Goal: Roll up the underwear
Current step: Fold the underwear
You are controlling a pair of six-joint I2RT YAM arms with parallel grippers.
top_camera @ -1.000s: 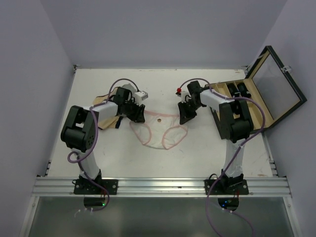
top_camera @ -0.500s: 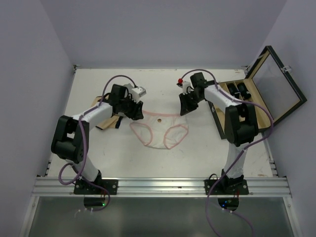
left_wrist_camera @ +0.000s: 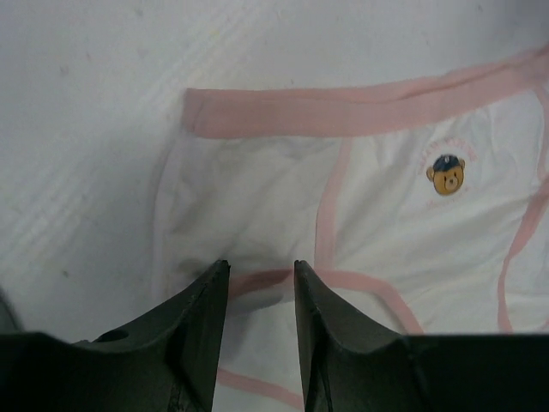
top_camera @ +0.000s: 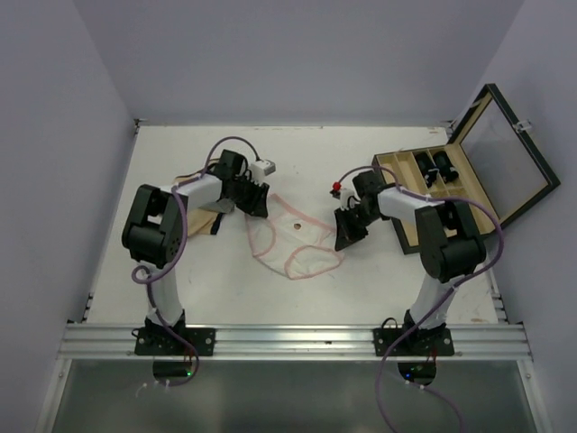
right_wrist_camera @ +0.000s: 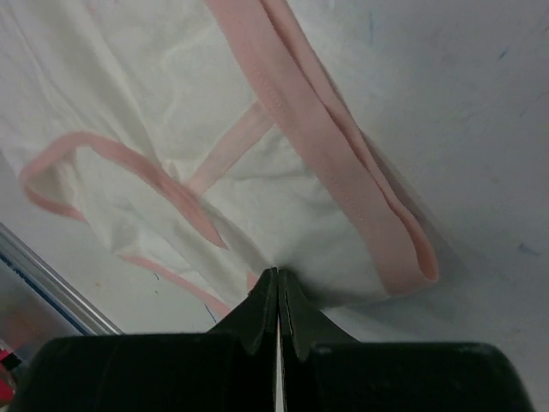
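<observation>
The underwear [top_camera: 290, 242] is white with pink trim and lies skewed on the table between the arms. In the left wrist view [left_wrist_camera: 360, 206] it shows a small bear badge [left_wrist_camera: 444, 174]. My left gripper [top_camera: 255, 200] sits at its far left corner. Its jaws [left_wrist_camera: 260, 270] stand slightly apart over the fabric, holding nothing. My right gripper [top_camera: 346, 231] is at the right side of the garment. In the right wrist view it [right_wrist_camera: 277, 276] is shut on a pinch of white fabric next to the pink waistband [right_wrist_camera: 343, 163].
An open wooden case [top_camera: 451, 185] with its lid raised stands at the right, close behind the right arm. A tan cloth [top_camera: 200, 215] lies under the left arm. Walls close in the table at the left, back and right.
My right gripper has moved toward the near edge, dragging the right side of the underwear with it, so the garment now lies slanted. My left gripper stayed near the left corner.
</observation>
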